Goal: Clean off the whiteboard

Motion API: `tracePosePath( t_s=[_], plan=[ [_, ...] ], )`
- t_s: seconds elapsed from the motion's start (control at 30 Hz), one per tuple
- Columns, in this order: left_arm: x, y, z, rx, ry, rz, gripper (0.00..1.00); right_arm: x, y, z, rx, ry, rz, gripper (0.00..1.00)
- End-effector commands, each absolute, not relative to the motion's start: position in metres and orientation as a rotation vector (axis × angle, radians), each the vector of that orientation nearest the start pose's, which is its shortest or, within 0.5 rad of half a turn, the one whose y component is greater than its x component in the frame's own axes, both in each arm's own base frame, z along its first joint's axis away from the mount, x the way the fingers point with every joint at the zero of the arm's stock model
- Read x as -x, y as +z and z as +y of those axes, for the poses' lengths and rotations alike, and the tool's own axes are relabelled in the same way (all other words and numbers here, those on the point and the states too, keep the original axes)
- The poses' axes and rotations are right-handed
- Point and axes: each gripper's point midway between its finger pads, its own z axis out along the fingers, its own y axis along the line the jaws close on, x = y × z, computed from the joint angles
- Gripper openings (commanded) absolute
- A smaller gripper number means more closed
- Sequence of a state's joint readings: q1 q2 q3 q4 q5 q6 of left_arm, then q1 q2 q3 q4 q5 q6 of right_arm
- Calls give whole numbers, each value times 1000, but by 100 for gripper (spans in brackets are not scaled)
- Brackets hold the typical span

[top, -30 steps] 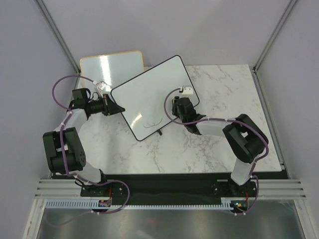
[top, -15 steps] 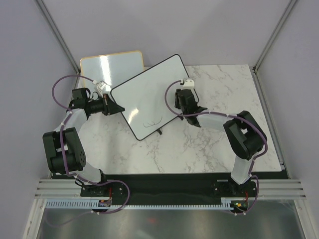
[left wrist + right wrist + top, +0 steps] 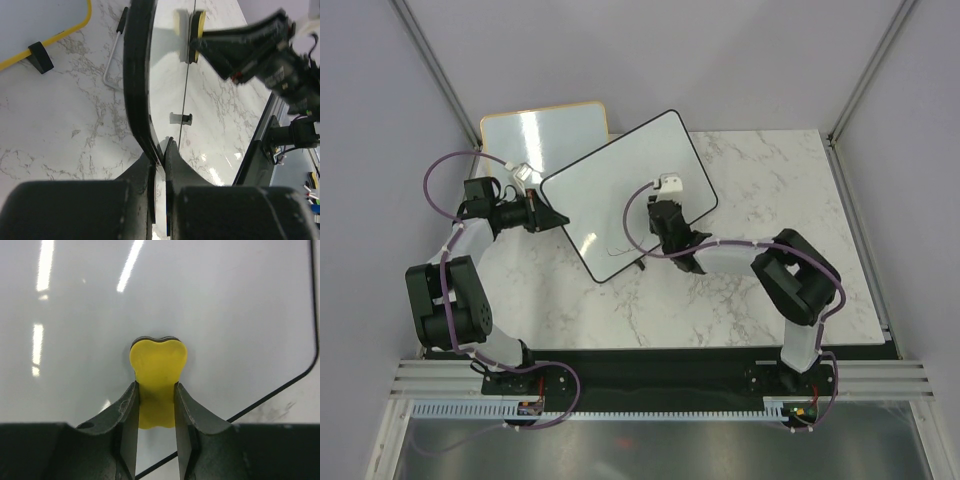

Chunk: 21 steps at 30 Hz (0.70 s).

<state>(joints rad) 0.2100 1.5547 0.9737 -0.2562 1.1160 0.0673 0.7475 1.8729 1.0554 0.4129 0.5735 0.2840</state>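
Note:
The whiteboard (image 3: 610, 180), white with a thin black frame, stands tilted on the marble table. A faint dark scribble (image 3: 604, 250) is near its lower corner. My left gripper (image 3: 556, 218) is shut on the board's left edge; in the left wrist view the fingertips (image 3: 160, 150) pinch the frame (image 3: 140, 75) seen edge-on. My right gripper (image 3: 663, 213) is shut on a yellow eraser (image 3: 157, 362) and presses it flat against the board's surface (image 3: 215, 300). The eraser also shows in the left wrist view (image 3: 194, 30).
A smaller orange-framed whiteboard (image 3: 542, 128) leans behind the left corner of the big board; it also shows in the left wrist view (image 3: 50, 20). The board's black foot (image 3: 640, 264) rests on the marble table (image 3: 760, 180). Grey walls enclose the back and sides.
My right gripper has swept the eraser up, then left and down across the board. The scribble near the lower corner looks thinner. The left gripper has kept its hold.

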Motion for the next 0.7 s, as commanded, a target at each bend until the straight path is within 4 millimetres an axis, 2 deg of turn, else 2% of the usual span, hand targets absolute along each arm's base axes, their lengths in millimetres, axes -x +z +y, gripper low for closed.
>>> tracePosePath(
  t_s=[0.0, 0.03, 0.1, 0.13, 0.17, 0.2, 0.3, 0.47, 0.53, 0.57, 0.63, 0.67],
  plan=[
    [-376, 171, -78, -598, -893, 1898, 2, -346, 34, 354, 374, 255, 2041, 0],
    [-376, 172, -78, -599, -890, 1896, 2, -332, 33, 370, 411, 291, 2034, 0],
    [-377, 171, -77, -599, -888, 1898, 2, -322, 36, 393, 451, 345, 2018, 0],
    [-377, 171, -77, -597, -890, 1900, 2, -311, 37, 409, 488, 374, 2011, 0],
    [-377, 171, -77, -596, -888, 1899, 2, -309, 45, 425, 508, 413, 1993, 0],
    [-377, 172, -77, -597, -888, 1897, 2, -304, 36, 432, 534, 420, 2008, 0],
    [-375, 173, -77, -599, -883, 1895, 2, -296, 34, 449, 544, 465, 2014, 0],
    [-376, 172, -77, -602, -880, 1894, 2, -298, 32, 440, 527, 430, 2022, 0],
    [-376, 173, -77, -603, -879, 1893, 2, -303, 27, 423, 486, 349, 2045, 0],
    [-376, 172, -77, -601, -882, 1895, 2, -302, 18, 411, 476, 316, 2069, 0],
    [-376, 173, -77, -604, -882, 1892, 2, -309, 17, 389, 386, 292, 2094, 0],
    [-376, 173, -77, -601, -883, 1894, 2, -305, 5, 370, 372, 251, 2123, 0]
  ],
)
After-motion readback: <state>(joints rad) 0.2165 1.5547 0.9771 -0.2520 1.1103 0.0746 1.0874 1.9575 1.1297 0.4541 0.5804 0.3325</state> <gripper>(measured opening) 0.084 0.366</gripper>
